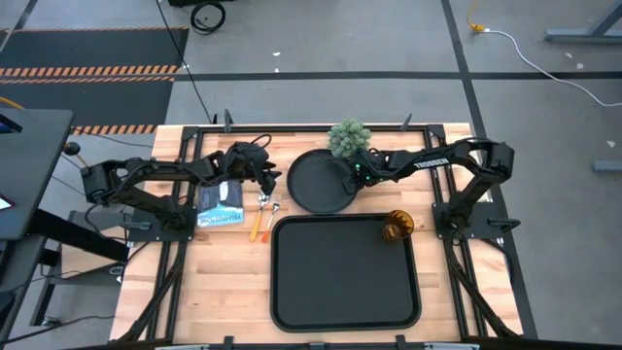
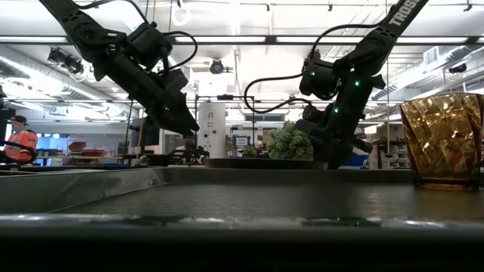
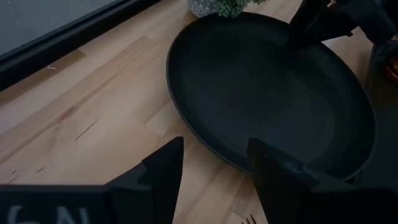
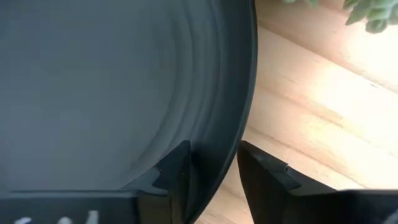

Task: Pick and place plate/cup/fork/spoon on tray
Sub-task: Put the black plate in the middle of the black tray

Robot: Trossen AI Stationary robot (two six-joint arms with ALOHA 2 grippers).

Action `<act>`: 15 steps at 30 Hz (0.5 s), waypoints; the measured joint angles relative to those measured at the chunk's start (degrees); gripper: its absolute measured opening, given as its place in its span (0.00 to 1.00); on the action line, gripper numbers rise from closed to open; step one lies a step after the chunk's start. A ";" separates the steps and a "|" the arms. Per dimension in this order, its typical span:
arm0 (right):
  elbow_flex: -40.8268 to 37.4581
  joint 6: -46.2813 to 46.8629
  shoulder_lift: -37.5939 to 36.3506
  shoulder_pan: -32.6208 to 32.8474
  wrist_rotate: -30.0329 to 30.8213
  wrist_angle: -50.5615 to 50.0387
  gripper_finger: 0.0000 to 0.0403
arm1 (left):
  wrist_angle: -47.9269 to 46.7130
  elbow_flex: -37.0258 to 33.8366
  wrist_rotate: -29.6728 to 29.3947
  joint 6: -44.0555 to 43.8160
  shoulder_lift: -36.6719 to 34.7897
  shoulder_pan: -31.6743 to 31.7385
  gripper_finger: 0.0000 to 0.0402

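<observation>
The round black plate (image 1: 321, 182) lies on the wooden table beyond the black tray (image 1: 345, 321). My right gripper (image 1: 352, 178) is at the plate's right rim, part open around it. My left gripper (image 1: 269, 181) is open and empty, above the table just left of the plate, and also shows in the low view (image 2: 186, 127). The orange-handled spoon (image 1: 258, 226) and the silver fork (image 1: 274, 206) lie on the table below it. The amber cup (image 1: 397, 227) stands upright at the tray's far right corner. My right gripper straddles the plate's right rim (image 4: 217, 155), not yet holding it, with one finger (image 4: 174, 171) inside the plate and the other finger (image 4: 264, 171) outside it. The fingers come slanting down from the table's right side. The plate looks level; I cannot tell whether it is off the table.
A small green bushy plant (image 1: 350, 138) stands right behind the plate's far rim, close to my right arm. A blue and white pack (image 1: 222, 204) lies left of the utensils, under my left arm. The tray's middle is bare.
</observation>
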 joint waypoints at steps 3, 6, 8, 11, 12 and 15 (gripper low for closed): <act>0.00 -0.02 0.00 -0.11 -0.08 0.06 0.30 | 0.00 0.00 0.02 -0.02 0.00 0.00 0.47; 0.00 -0.30 0.00 -0.17 -0.15 0.04 0.28 | -0.02 0.00 0.02 0.14 0.00 0.00 0.47; 0.00 -0.35 0.00 -0.19 -0.15 0.04 0.26 | -0.02 0.00 0.02 0.61 0.00 0.00 0.47; 0.00 -0.39 0.00 -0.23 -0.13 0.02 0.23 | -0.02 0.00 0.02 0.63 0.00 -0.02 0.47; 0.00 -0.37 0.00 -0.23 -0.12 0.08 0.22 | -0.02 0.00 0.02 0.63 0.00 -0.02 0.47; 0.00 -0.35 -0.02 -0.27 -0.04 0.46 0.20 | -0.02 0.00 0.02 0.63 0.00 -0.02 0.47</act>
